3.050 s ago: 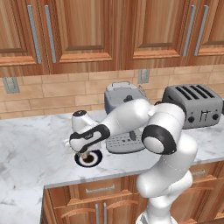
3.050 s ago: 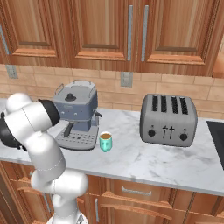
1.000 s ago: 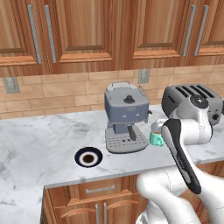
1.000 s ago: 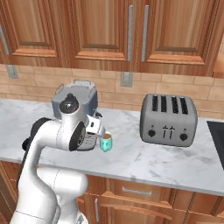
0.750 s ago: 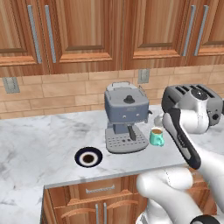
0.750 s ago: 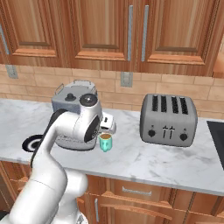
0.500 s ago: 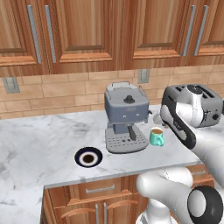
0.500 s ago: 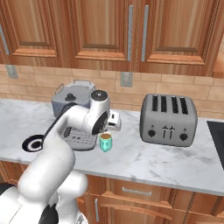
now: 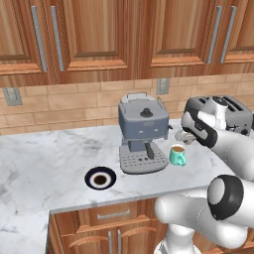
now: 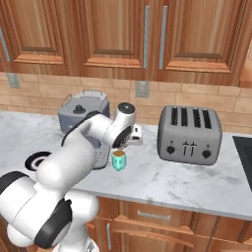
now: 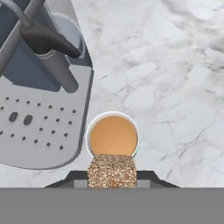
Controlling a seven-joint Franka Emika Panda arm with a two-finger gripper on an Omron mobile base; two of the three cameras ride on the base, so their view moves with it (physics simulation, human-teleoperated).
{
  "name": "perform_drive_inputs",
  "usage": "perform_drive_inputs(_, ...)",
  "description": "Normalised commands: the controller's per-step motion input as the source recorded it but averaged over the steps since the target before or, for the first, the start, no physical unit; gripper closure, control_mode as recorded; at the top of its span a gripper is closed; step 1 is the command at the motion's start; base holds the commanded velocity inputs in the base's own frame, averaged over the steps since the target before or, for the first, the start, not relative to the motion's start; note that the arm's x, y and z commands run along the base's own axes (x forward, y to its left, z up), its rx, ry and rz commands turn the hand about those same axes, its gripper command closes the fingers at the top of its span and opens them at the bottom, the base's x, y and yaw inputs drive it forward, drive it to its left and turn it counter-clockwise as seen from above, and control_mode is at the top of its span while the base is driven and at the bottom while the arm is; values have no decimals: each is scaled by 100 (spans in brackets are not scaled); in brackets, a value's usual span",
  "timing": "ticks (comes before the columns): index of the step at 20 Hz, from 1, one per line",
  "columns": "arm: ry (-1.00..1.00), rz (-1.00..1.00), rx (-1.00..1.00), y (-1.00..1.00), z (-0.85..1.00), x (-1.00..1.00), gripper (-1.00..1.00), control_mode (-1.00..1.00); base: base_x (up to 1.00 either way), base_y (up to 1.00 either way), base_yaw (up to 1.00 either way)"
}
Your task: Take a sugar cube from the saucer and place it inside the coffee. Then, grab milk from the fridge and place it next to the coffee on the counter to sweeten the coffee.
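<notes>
Gripper (image 11: 112, 186) pinching sugar cube (image 11: 112, 170), poised directly above coffee (image 11: 113, 135). Mug on counter (image 11: 175, 87), just beside espresso machine (image 11: 39, 109). Cube near rim edge, slightly off mug centre. Straight drop ahead, judged.

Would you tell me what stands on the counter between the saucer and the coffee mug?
The grey espresso machine stands between the saucer and the coffee mug, seen in the left base view.

2 base views flank, hand view overhead
</notes>
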Motion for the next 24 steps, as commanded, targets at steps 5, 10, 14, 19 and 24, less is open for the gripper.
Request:
perform_drive_inputs(5,-5,15,1,0,-16,0,100,-100,0,0,0)
perform_drive_inputs(10,-3,8,0,0,-9,4,100,-100,0,0,0)
perform_drive_inputs(14,-2,5,0,1,-10,11,100,-100,0,0,0)
perform_drive_inputs(19,-3,1,0,15,-12,11,100,-100,0,0,0)
perform_drive_inputs(24,-2,0,0,13,-14,15,100,-100,0,0,0)
